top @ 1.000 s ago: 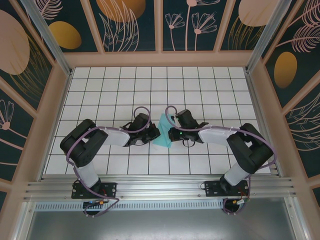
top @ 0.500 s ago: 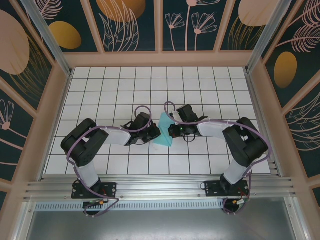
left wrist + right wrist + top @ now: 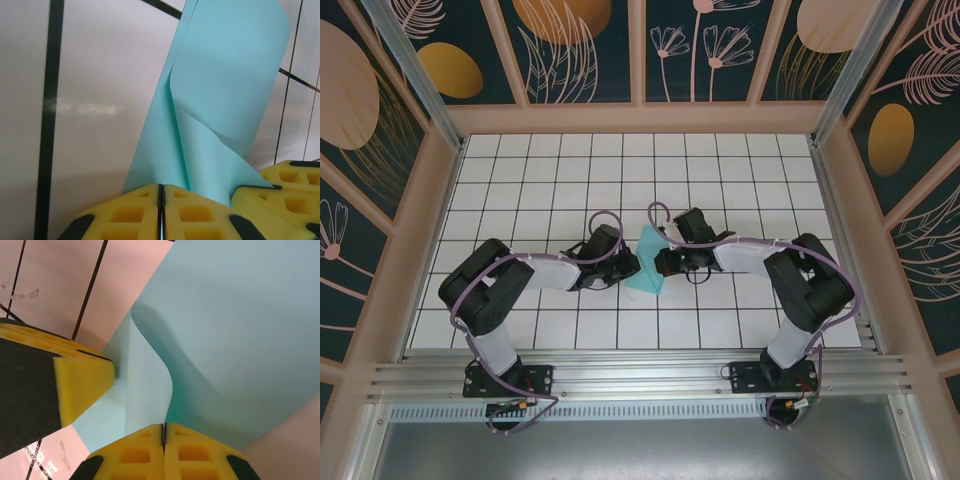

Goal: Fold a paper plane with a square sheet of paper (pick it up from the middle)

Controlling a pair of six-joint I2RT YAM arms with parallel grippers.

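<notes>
White grid-tiled table (image 3: 520, 180), floral-panelled walls (image 3: 580, 50); left tool (image 3: 160, 189) pressing on, right tool (image 3: 163, 429) pinching turquoise paper sheet (image 3: 225, 100).

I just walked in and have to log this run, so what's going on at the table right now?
The left tool and the right tool face each other at the middle of the white grid table. The right one is pinched shut on a light-turquoise sheet of paper, and the left one presses on it. The sheet is partly folded over and bows up between them. It is not yet a finished plane.
</notes>
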